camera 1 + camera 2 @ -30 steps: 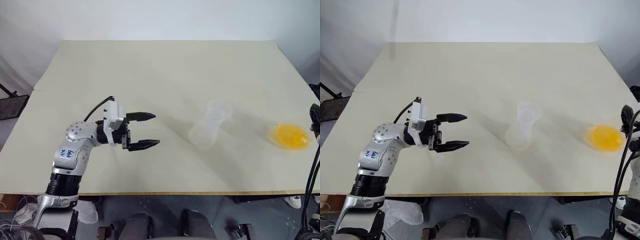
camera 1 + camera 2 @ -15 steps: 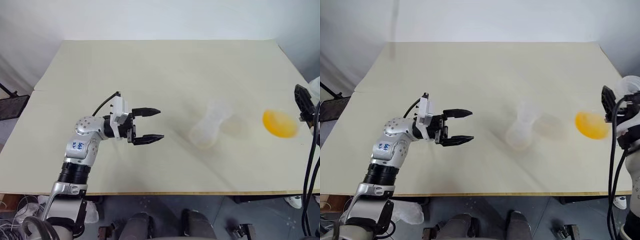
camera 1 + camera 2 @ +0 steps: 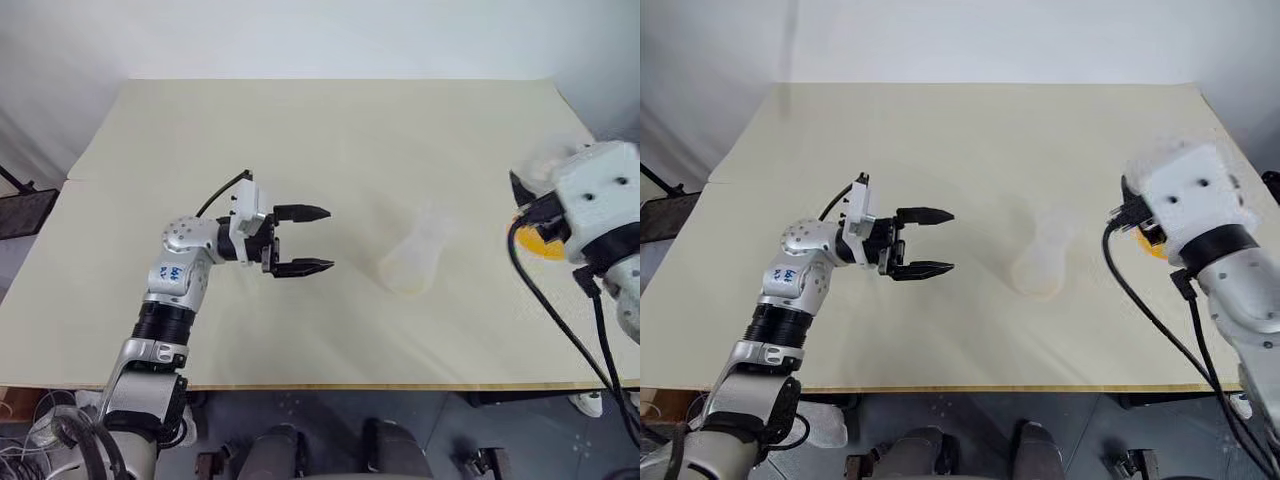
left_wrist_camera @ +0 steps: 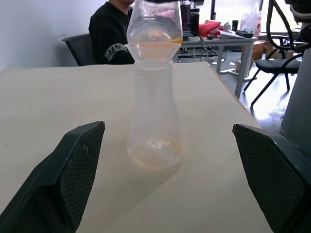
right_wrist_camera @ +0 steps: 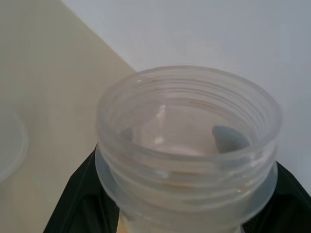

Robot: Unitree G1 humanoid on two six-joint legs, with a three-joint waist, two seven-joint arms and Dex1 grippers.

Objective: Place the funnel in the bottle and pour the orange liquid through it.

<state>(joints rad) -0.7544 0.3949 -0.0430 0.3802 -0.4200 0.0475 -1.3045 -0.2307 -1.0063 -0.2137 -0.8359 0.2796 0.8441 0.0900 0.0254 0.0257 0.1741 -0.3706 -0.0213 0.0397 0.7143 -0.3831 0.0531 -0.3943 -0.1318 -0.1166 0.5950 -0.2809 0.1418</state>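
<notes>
The bottle (image 3: 413, 258), a clear conical flask, stands on the cream table (image 3: 300, 130) right of centre. The clear funnel (image 4: 154, 46) sits in its neck, with an orange tint at the rim. My left gripper (image 3: 328, 239) hovers open and level to the left of the flask, pointing at it with a gap between. My right gripper (image 5: 187, 213) is shut on a clear wide-mouthed jar (image 5: 187, 141), held up to the right of the flask. The orange liquid (image 3: 540, 243) shows in that jar just under my right wrist.
A person in black (image 4: 109, 34) sits beyond the table's right side, with desks and office chairs (image 4: 286, 48) behind. A black cable (image 3: 560, 310) hangs from my right arm over the table's front right part.
My right arm has lifted the jar of orange liquid off the table's right edge and carried it left toward the flask, rolling the wrist. My left gripper edged slightly closer to the flask.
</notes>
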